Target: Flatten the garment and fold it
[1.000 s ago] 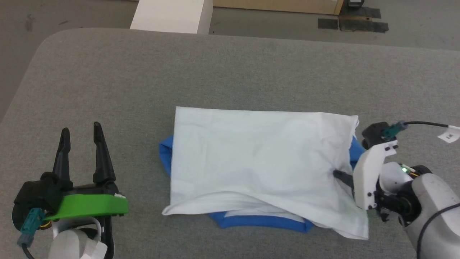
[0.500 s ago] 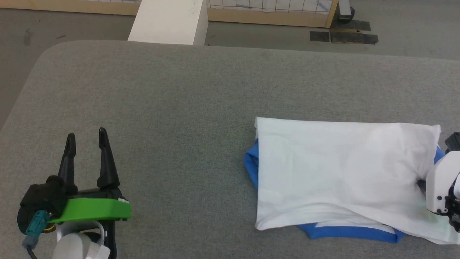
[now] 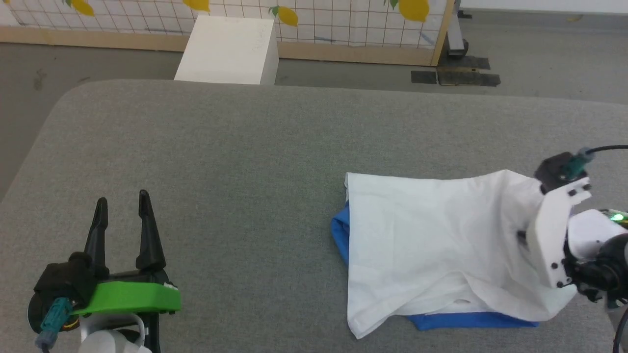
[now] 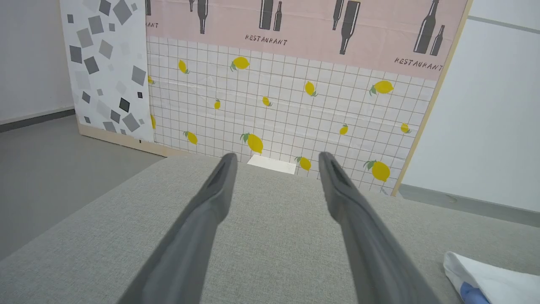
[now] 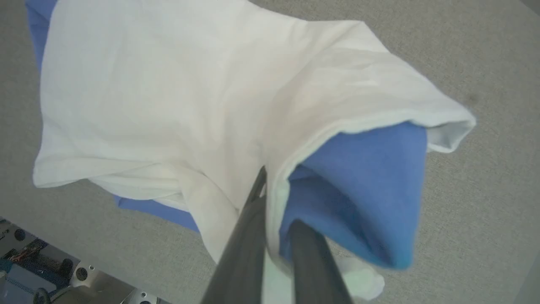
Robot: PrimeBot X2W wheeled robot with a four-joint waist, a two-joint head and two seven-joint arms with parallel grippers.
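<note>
The garment (image 3: 431, 245) lies folded on the right half of the grey table (image 3: 221, 147), white on top with blue showing at its left edge and along its near edge. My right gripper (image 3: 522, 239) is shut on the garment's right edge and holds it raised off the table. In the right wrist view the right gripper (image 5: 274, 198) pinches the white layer of the garment (image 5: 168, 105), and a blue sleeve (image 5: 367, 181) hangs beside the fingers. My left gripper (image 3: 122, 206) rests open at the lower left, well away from the cloth. In the left wrist view the left gripper (image 4: 274, 158) holds nothing, and a corner of the garment (image 4: 493, 280) shows at the lower right.
The table has a rounded far-left corner, and bare grey surface stretches between the left gripper and the cloth. Beyond the far edge a white box (image 3: 228, 49) stands on the floor in front of a lemon-patterned panel (image 3: 343, 14). Dark floor patches (image 3: 456, 77) lie at the back right.
The right gripper has dragged the garment rightward across the table, then lifted its right edge. The head view has tilted up a little. The left gripper has stayed put.
</note>
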